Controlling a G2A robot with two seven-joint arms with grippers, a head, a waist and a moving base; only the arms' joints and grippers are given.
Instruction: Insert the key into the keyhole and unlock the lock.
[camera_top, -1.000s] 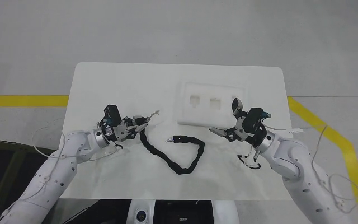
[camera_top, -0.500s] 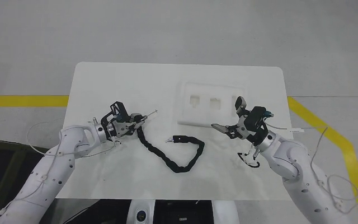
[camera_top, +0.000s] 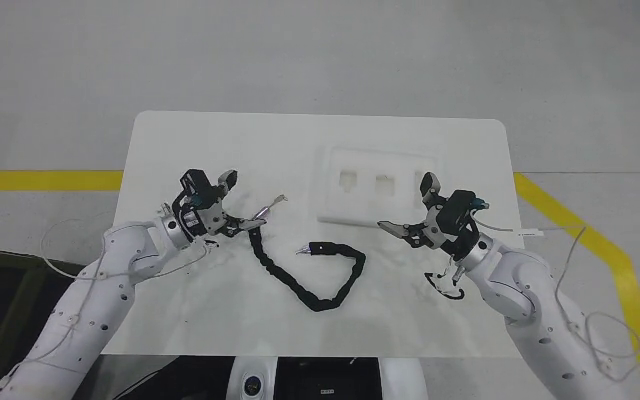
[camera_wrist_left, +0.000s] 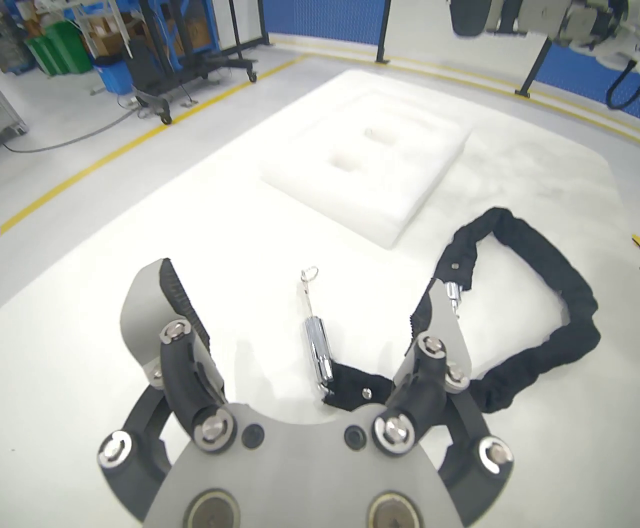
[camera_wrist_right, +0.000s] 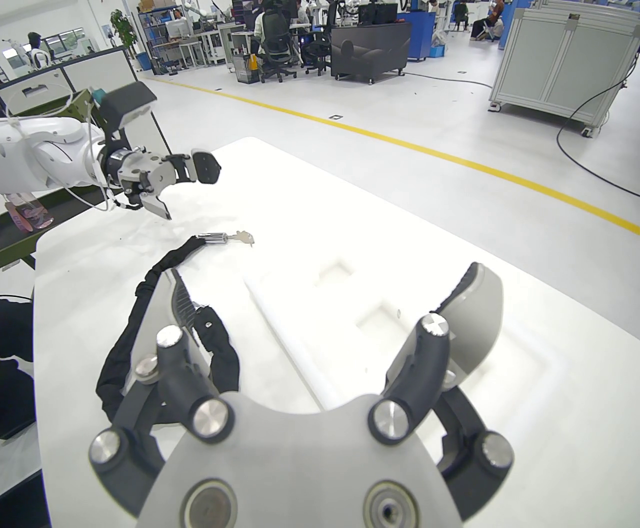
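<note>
On the white counter (camera_top: 390, 320), small silver key (camera_wrist_left: 309, 290) looks seated in chrome lock cylinder (camera_wrist_left: 318, 350) of black fabric-sleeved chain (camera_wrist_left: 575, 300), chain ends apart, probably unlocked; left end effector (camera_wrist_left: 298, 295) and right end effector (camera_wrist_right: 324, 287) both spread, empty.

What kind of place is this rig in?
Probably an open-plan robotics lab or factory workshop: a yellow line marks the pale polished floor, office chairs stand at desks, and there is a grey metal cabinet on castors and a blue bin by wheeled stands.
</note>
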